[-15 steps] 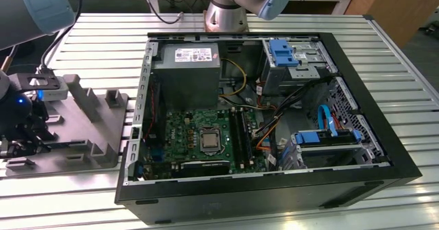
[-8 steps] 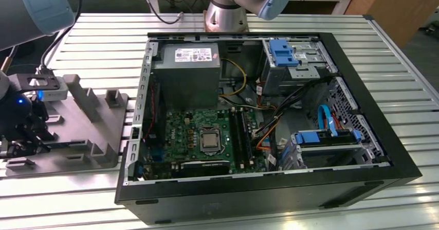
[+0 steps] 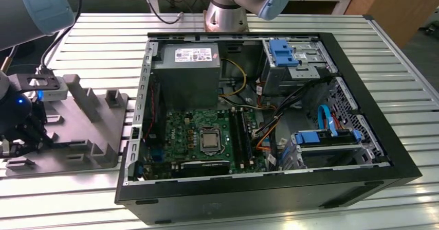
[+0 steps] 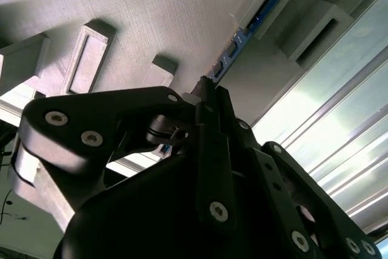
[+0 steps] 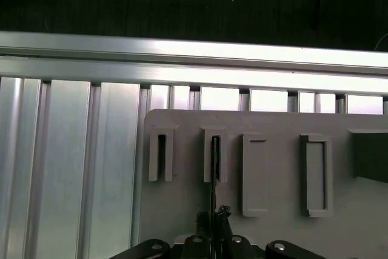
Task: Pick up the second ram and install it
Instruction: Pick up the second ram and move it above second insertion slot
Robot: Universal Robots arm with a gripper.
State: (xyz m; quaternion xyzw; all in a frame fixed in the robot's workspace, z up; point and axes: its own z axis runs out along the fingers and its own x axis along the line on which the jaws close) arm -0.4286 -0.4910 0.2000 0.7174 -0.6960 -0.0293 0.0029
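One long, flat dark memory stick (image 5: 214, 156) sits in a slotted post of the single grey plastic block (image 3: 89, 132). The block is on the slatted metal counter (image 3: 103, 29), at the exterior view's left of one open black computer case (image 3: 274, 196). The black pincer (image 4: 203, 92) is closing on the memory stick's end.

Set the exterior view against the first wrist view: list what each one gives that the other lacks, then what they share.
Exterior view: the open computer case with its motherboard and power supply. First wrist view: the second ram standing on edge in a slotted post, with the gripper closing on it. Shared: the grey block with upright posts, and the slatted metal table under it.
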